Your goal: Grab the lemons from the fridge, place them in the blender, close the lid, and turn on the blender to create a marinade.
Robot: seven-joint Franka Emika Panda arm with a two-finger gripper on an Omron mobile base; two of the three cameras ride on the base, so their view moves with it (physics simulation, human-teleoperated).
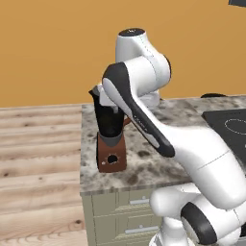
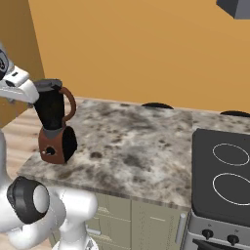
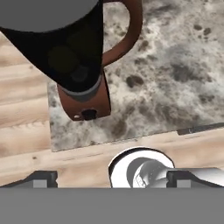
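The blender [image 1: 109, 137] stands near the left end of the marble counter [image 2: 136, 141], a black jar on a brown base with a round black knob [image 2: 48, 152]. Its curved brown handle [image 2: 71, 108] points to the right. The grey lid [image 3: 43, 13] sits on top of the jar [image 2: 49, 84]. My gripper [image 3: 111, 179] hangs open beside the top of the jar and looks down at the blender at a slant. Its two dark fingertips [image 3: 41, 178] stand wide apart with nothing between them. The lemons and the fridge are out of view.
A black cooktop [image 2: 224, 171] with ring burners lies at the counter's right end. Grey drawers [image 1: 127, 206] sit under the counter. Wooden floor [image 1: 38, 144] spreads to the left of it, and an orange wall rises behind.
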